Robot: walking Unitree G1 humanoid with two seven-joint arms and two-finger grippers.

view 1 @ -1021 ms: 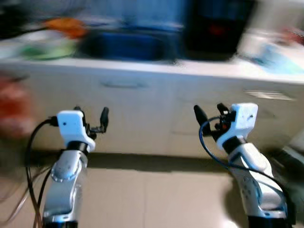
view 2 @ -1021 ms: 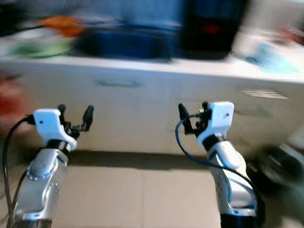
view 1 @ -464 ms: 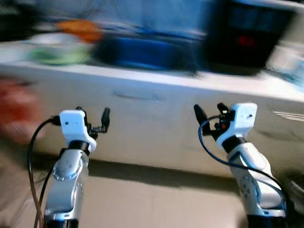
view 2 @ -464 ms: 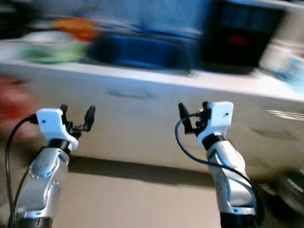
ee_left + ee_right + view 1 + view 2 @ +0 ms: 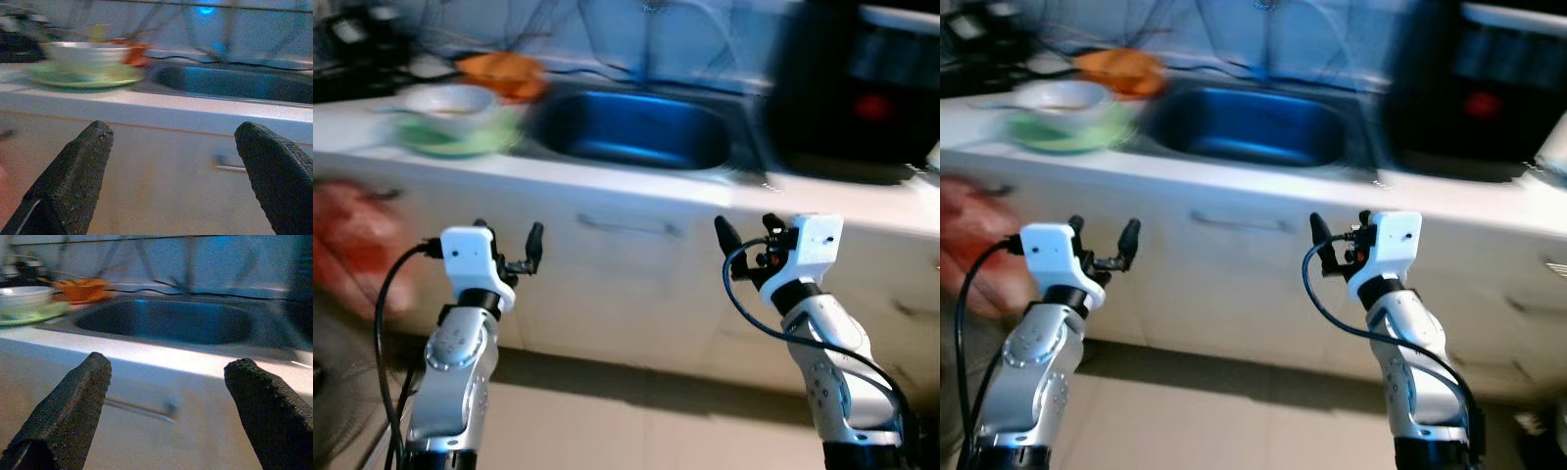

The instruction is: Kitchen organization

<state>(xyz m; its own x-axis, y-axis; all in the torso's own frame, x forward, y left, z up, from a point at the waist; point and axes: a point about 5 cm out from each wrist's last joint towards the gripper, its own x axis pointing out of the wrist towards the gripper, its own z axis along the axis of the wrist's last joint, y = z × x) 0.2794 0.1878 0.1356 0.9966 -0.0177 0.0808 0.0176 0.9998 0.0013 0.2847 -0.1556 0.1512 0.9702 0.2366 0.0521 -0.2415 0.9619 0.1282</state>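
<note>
Silver arms, white wrist housings; black textured fingers (image 5: 73, 181); seemingly blue right cable (image 5: 754, 318).

Motion blur smears a red shape (image 5: 352, 245) at the left and a dark appliance (image 5: 857, 93) behind the counter

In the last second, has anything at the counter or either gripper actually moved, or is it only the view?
Only the view moved: the camera swung, so the sink, the white bowl on its green plate and the black appliance slid right and lower in frame and look less blurred. Nothing on the counter shifted, nothing was grasped or released. The left gripper and right gripper stay raised before the cabinet front, open and empty.
</note>
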